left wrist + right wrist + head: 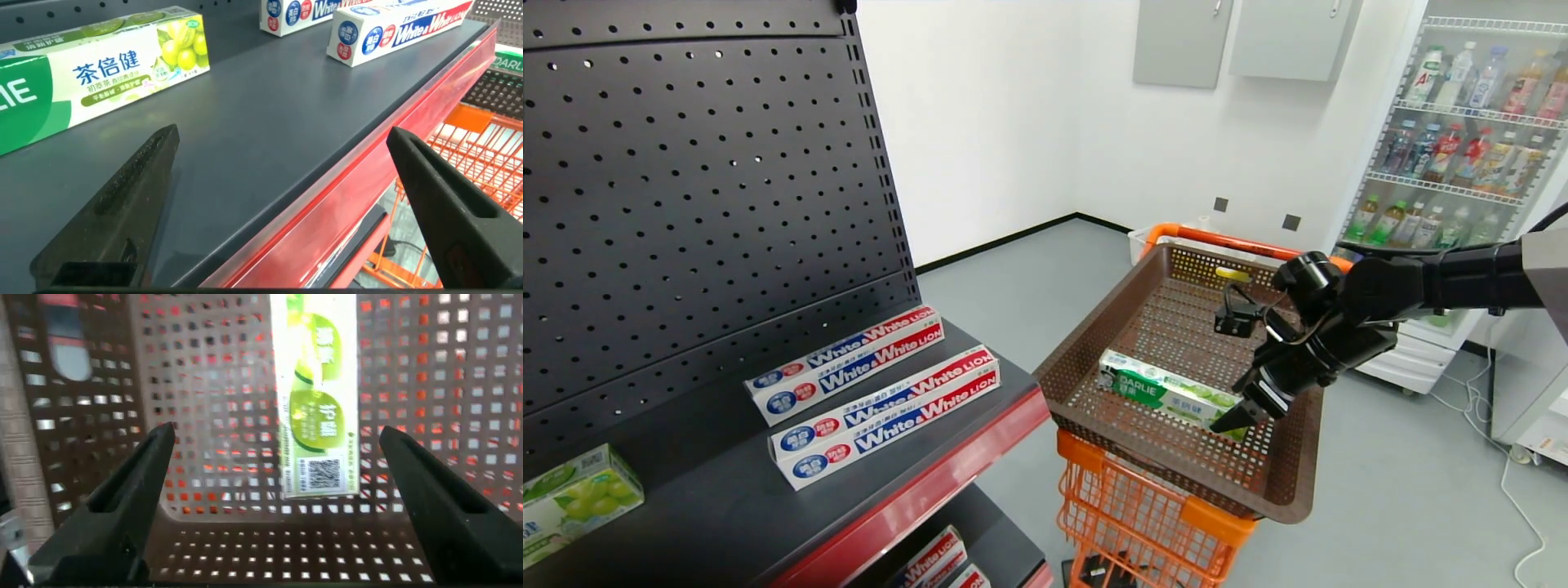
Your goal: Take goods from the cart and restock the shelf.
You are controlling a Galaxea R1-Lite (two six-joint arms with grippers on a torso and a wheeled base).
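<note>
A green and white toothpaste box (1164, 390) lies flat in the brown perforated basket (1094, 351) on top of the orange cart (1143, 523). My right gripper (1232, 419) hangs open just above the box's near end; the box (315, 400) lies between and beyond the spread fingers. On the dark shelf (711, 498) lie two red, white and blue toothpaste boxes (849, 359) (890, 412) and a green box (576, 498). My left gripper (278, 188) is open over the shelf's front edge, with the green box (98, 69) beyond it.
A black pegboard (703, 180) backs the shelf, whose front lip is red (915, 498). More toothpaste boxes (935, 559) lie on the lower shelf. A drinks cooler (1462, 122) stands at the far right. Grey floor lies between shelf and cart.
</note>
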